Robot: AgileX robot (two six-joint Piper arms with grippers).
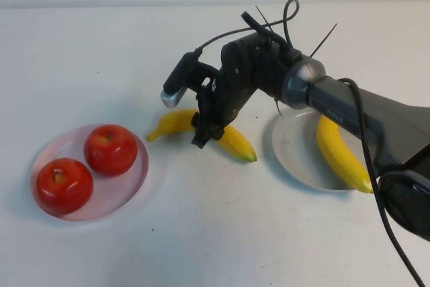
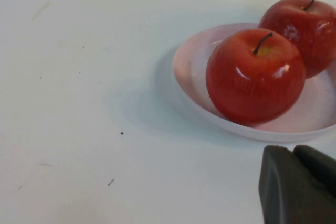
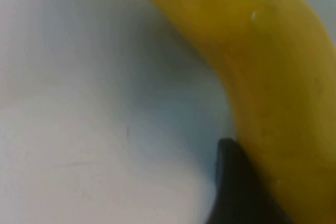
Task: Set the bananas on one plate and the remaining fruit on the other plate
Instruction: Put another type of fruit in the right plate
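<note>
Plainly, the right gripper point(image 1: 206, 130) was down at the table near the middle of the scene, its dark fingers set either side of the middle of a banana point(image 1: 235, 142) that lay on the white table point(image 1: 215, 233) between the 2 plates. In the right wrist view that banana point(image 3: 273, 77) filled much of the frame, with one dark fingertip point(image 3: 236, 182) right against its yellow skin; the claw stood around the fruit, but whether it had already pinched it could not be told. The banana's one end pointed toward the pink plate point(image 1: 138, 173) and its greenish tip toward the grey plate point(image 1: 289, 156). The second banana point(image 1: 342, 156) lay in the grey plate on the robot's right, partly crossed by the right arm above it. Both apples sat in the pink plate on the robot's left, touching each other: one apple point(image 1: 110, 149) farther from the robot, the other apple point(image 1: 64, 185) nearer. The left wrist view showed the same 2 apples point(image 2: 255, 75) upright with stems up in the pink plate point(image 2: 189, 66), and the left gripper point(image 2: 296, 184) hung just beside that plate with its dark fingers pressed together, holding nothing.
</note>
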